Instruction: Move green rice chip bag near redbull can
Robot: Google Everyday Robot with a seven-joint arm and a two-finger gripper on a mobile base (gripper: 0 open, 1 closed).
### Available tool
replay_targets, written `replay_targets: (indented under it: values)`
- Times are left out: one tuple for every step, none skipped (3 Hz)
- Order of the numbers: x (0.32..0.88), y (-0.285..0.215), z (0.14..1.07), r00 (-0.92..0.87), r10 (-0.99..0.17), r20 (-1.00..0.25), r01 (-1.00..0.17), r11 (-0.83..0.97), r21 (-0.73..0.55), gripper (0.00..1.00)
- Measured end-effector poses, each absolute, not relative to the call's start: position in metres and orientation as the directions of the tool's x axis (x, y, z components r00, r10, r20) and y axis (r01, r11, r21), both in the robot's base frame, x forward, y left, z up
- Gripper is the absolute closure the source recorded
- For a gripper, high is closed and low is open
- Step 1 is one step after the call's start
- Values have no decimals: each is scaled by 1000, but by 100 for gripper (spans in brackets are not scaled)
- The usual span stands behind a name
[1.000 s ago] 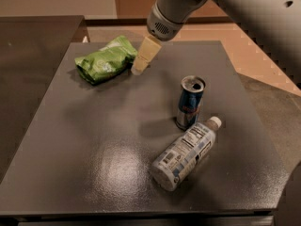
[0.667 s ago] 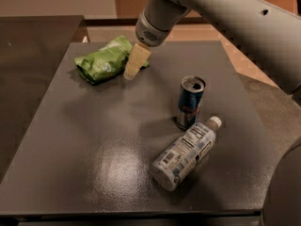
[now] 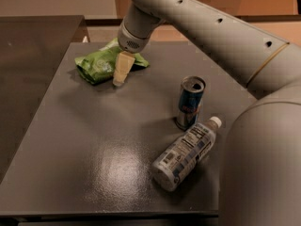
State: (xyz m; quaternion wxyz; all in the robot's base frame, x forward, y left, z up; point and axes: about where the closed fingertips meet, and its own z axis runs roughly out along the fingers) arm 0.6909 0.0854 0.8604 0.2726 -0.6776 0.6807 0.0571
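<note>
clock set on the camera view, 12 o'clock = far edge of table (image 3: pixel 94 164).

green rice chip bag (image 3: pixel 96 65): lies crumpled at roughly 11 o'clock of the table, near the far edge. long axis judged about 8-to-2 o'clock, somewhat blurred by the crumpling.

redbull can (image 3: pixel 190 102): stands upright at about 3 o'clock from table centre, well apart from the bag; from the bag, toward 4 o'clock.

plastic bottle (image 3: pixel 186 152): lies on its side just beside the can at its 6 o'clock, cap end toward the can; touching or not, cannot tell.

gripper (image 3: pixel 120 75): hangs from the arm (image 3: pixel 211 27) reaching in from 2 o'clock, pointing down and toward 7 o'clock. overlaps the bag's near edge with its tip, right of the bag's middle. open or closed: cannot tell. contact with the foil: cannot tell; no lift of the bag seen.

key relation: bulk of the bag toward 10 o'clock from the tip, can toward 4 o'clock; hence placed on the can side of the bag. judged step: approach to grasp, transport not begun. judged need: take hold across the short axis, carry along the 4 o'clock line, stop short of the can. risks, as guesses: foil slipping free; upright can easy to topple; bottle crowding the drop zone.
</note>
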Motion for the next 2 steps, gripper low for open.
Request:
replay_targets:
  values:
    - [697,103,844,109,-893,-436,-957,24,-290,0]
    - [700,110,840,119,-897,-425,-957,11,-290,16]
